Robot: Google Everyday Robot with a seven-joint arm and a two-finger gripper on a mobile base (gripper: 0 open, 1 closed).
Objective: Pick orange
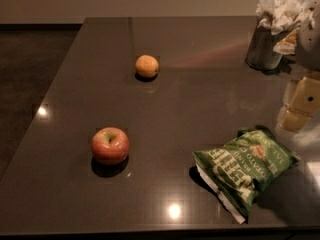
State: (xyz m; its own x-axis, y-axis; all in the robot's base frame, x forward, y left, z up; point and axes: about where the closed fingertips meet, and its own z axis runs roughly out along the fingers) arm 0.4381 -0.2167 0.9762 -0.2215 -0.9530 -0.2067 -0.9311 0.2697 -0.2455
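Note:
The orange [147, 66] is a small round orange-yellow fruit with a tiny dark spot. It sits on the dark countertop [200, 99] toward the back, left of centre. My gripper [299, 105] is at the right edge of the view, cream-yellow, well above the counter. It is far to the right of the orange and holds nothing that I can see.
A red-and-yellow apple [110, 145] sits front left. A green chip bag [245, 166] lies front right, just below the gripper. A metal cup stuffed with white napkins [272, 31] stands at the back right. The counter's left edge drops to a dark floor.

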